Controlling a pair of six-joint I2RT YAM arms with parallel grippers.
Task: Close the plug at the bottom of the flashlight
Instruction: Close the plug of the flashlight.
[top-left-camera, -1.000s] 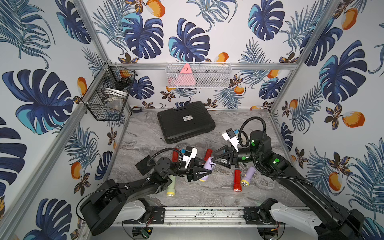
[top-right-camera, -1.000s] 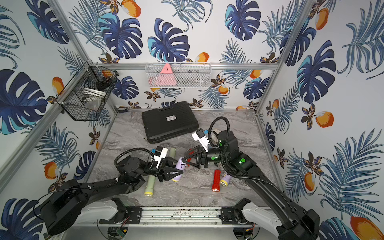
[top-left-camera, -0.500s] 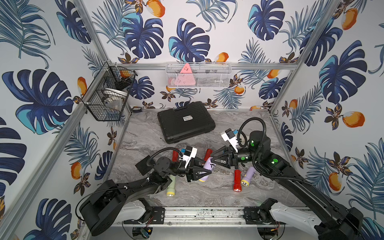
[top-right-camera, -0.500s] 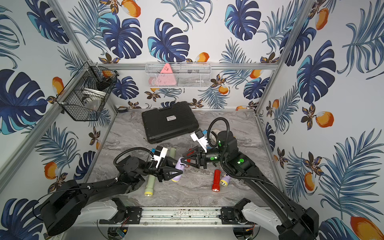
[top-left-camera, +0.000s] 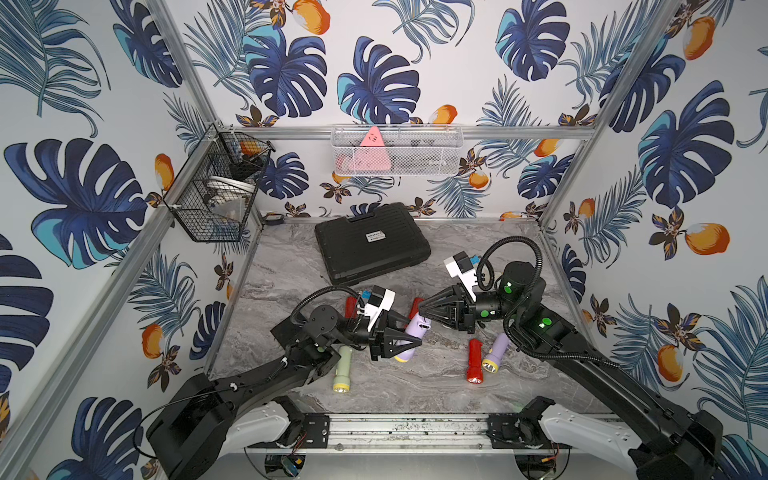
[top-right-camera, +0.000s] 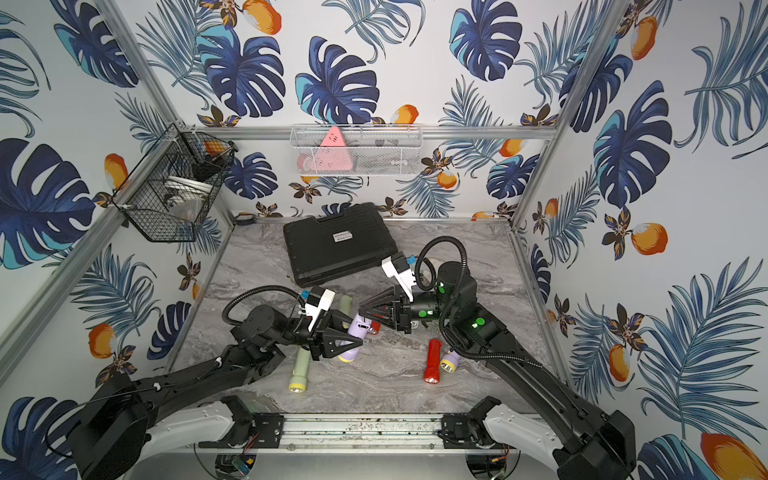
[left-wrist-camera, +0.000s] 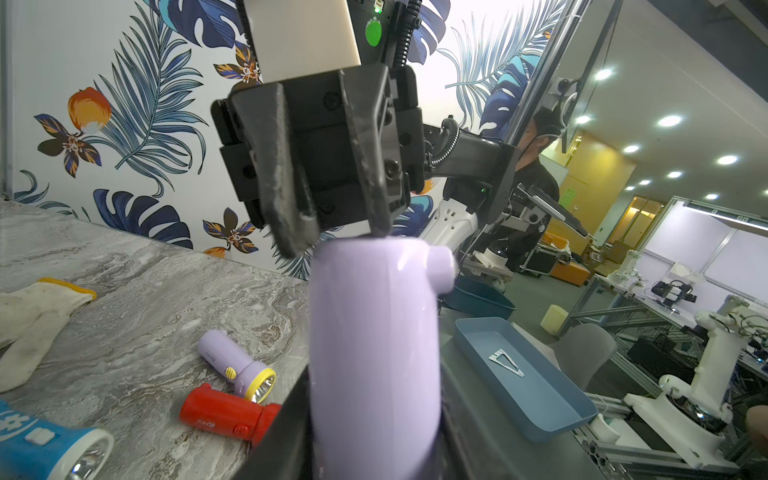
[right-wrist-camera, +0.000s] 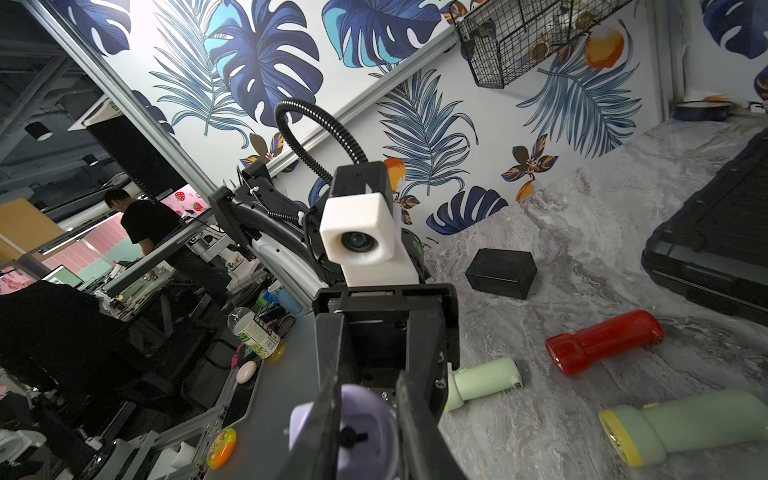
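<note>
while my left gripper (top-left-camera: 409, 333) clamps the lilac flashlight (top-left-camera: 417, 328) round its body, that item sits between both arms over the middle of the marble table (top-left-camera: 291, 266), tilted, its bottom end turned toward my right gripper (top-left-camera: 421, 309).

item 1: lilac flashlight (left-wrist-camera: 374, 353), in the left wrist view, rises out of my left grip. a rounded lug (left-wrist-camera: 441, 266) juts from its side near the bottom end. whether its lens end touches the table i cannot tell.

item 2: right gripper (left-wrist-camera: 338, 235), jaws drawn in narrow, tips set against the flashlight's bottom end. in the right wrist view my right gripper (right-wrist-camera: 365, 415) flanks the end face, and a small dark mark (right-wrist-camera: 351, 435) shows between the two fingers. whether they pinch anything there i cannot tell.

item 3: red flashlight (top-left-camera: 473, 360) and spare lilac flashlight (top-left-camera: 496, 353), flat on the table near my right arm, just beside each other, lenses toward the near edge.

item 4: green flashlight (top-left-camera: 343, 370), flat on the table beside my left arm, lens toward the near edge.

item 5: black case (top-left-camera: 370, 243), shut, lying toward the back wall.

item 6: white glove (left-wrist-camera: 29, 320) and blue flashlight (left-wrist-camera: 45, 449), both on the table, seen from the left wrist only.
</note>
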